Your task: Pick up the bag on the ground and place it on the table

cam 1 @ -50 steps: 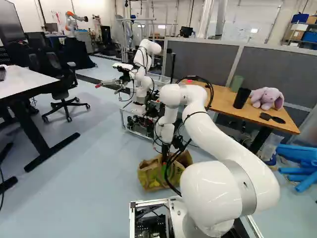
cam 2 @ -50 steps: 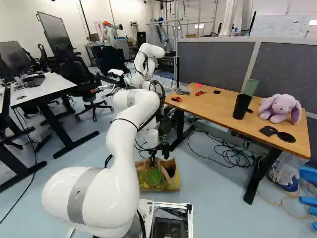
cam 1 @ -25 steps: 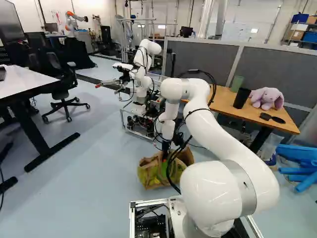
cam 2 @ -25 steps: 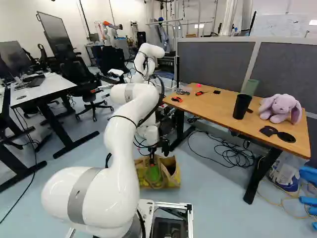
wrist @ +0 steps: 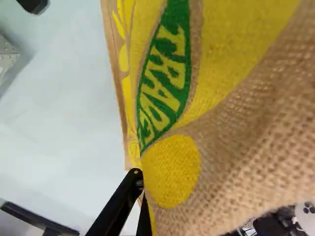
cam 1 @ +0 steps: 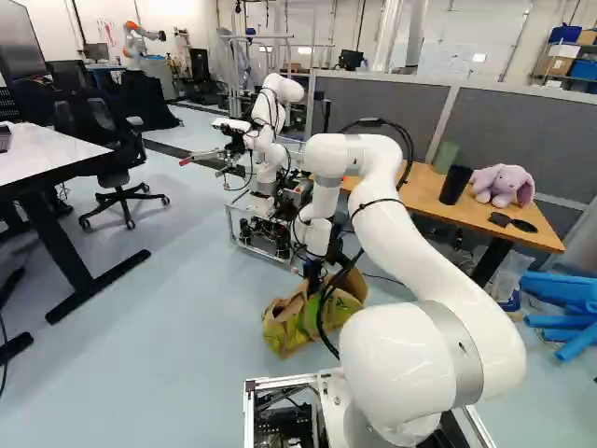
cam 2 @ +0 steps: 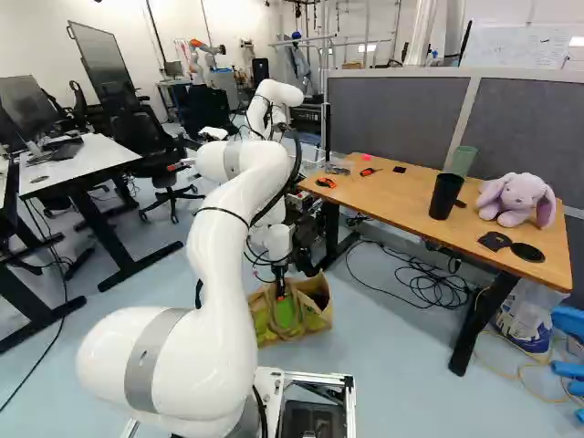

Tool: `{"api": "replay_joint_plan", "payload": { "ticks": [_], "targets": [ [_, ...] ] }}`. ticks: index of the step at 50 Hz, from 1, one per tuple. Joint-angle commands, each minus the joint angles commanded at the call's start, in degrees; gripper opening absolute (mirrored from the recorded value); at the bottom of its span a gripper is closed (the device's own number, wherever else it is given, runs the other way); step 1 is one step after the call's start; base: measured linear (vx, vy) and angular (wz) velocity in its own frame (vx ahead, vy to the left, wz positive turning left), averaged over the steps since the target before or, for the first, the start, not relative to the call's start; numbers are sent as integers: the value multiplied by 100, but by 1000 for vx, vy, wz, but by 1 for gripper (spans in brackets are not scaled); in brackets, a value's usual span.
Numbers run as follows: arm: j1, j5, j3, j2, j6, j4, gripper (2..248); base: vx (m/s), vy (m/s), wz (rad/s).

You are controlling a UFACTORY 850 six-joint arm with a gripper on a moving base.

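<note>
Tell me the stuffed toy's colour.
The stuffed toy is pale purple, clearest in the right base view.

Bag — coarse woven cloth, tabletop — smooth wood, glossy arm

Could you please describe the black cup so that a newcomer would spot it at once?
In the right base view, find the wooden table before the grey partition. The black cup stands upright on it, beside the purple plush rabbit. Its colour sets it apart from the green cup just behind, its height from the flat black oval nearby.
</note>
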Motion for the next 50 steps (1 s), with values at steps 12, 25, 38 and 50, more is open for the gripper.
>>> {"api": "replay_joint_plan", "payload": {
  "ticks": [12, 25, 38, 50],
  "targets": [
    [0, 0, 214, 270, -722, 0, 22, 0, 0, 0],
    [0, 0, 440, 564, -1504, 0, 22, 0, 0, 0],
    [0, 0, 663, 864, -2295, 0, 22, 0, 0, 0],
    [1, 0, 860, 1139, -3012, 0, 22, 0, 0, 0]
  ]
}}
